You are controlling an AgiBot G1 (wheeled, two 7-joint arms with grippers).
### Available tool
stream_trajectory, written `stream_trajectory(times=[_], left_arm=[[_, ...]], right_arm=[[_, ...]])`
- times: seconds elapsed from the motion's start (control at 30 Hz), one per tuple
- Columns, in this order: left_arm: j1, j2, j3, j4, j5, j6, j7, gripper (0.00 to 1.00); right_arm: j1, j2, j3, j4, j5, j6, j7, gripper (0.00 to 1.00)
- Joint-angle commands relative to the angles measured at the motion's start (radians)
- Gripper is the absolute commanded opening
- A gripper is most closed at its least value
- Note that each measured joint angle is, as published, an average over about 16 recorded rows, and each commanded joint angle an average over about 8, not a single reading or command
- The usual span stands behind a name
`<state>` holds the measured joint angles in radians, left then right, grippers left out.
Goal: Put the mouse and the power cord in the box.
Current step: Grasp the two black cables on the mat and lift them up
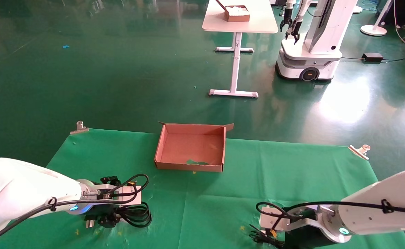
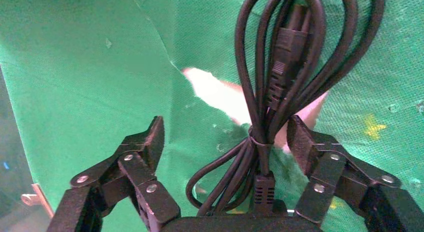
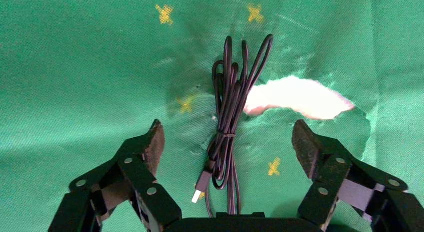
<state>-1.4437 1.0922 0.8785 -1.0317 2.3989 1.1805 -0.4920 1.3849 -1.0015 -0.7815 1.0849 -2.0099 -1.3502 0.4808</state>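
1. Left gripper (image 2: 222, 142): released, jaws spread wide, nothing held. It sits low over the near-left of the bench (image 1: 292, 166).
2. Cord (image 2: 280, 76): one, lying bundled on the green cloth at near left. In my left wrist view it lies directly between my open jaws, its long axis running straight out from the palm, so the jaws would close across the bundle at its tie. The plug shows in the head view at the near-left end of the coil.
3. Right gripper (image 3: 227, 142): released likewise, jaws wide, nothing held, low over the near-right of the bench.
4. Mouse: the body does not show clearly in any view; I judge it lies under my right wrist. Its wire (image 3: 230, 117), one thin tied bundle, lies centred between the right jaws, long axis also straight out from the palm.
5. Box (image 1: 190, 147): one, empty, at the far middle of the bench, between the arms and well apart from both. The left arm is nearer.
6. Count: one cord, one mouse wire, one box, two clips at the far corners of the cloth.
7. Judgement: nothing packed yet; each arm stands ready to close on its own item.
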Motion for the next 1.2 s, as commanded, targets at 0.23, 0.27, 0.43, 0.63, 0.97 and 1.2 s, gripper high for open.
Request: stream_trajectory(times=[0.23, 0.27, 0.43, 0.63, 0.97, 1.2], left_arm=[[0.0, 0.0, 0.0, -0.001, 0.0, 0.0, 0.0, 0.0], [0.0, 0.0, 0.0, -0.001, 0.0, 0.0, 0.0, 0.0], [0.0, 0.0, 0.0, -0.001, 0.0, 0.001, 0.0, 0.0], [0.0, 0.0, 0.0, -0.001, 0.0, 0.001, 0.0, 0.0], [0.0, 0.0, 0.0, -0.001, 0.0, 0.001, 0.0, 0.0], [0.0, 0.0, 0.0, -0.001, 0.0, 0.001, 0.0, 0.0]], right_arm=[[0.001, 0.002, -0.001, 0.001, 0.001, -0.002, 0.001, 0.0], [0.002, 0.002, -0.001, 0.001, 0.001, -0.002, 0.001, 0.0], [0.002, 0.002, -0.001, 0.001, 0.002, -0.003, 0.001, 0.0], [0.002, 0.003, -0.001, 0.002, 0.002, -0.003, 0.002, 0.0], [0.003, 0.003, -0.001, 0.002, 0.002, -0.004, 0.002, 0.0], [0.003, 0.004, -0.001, 0.002, 0.003, -0.004, 0.002, 0.0]])
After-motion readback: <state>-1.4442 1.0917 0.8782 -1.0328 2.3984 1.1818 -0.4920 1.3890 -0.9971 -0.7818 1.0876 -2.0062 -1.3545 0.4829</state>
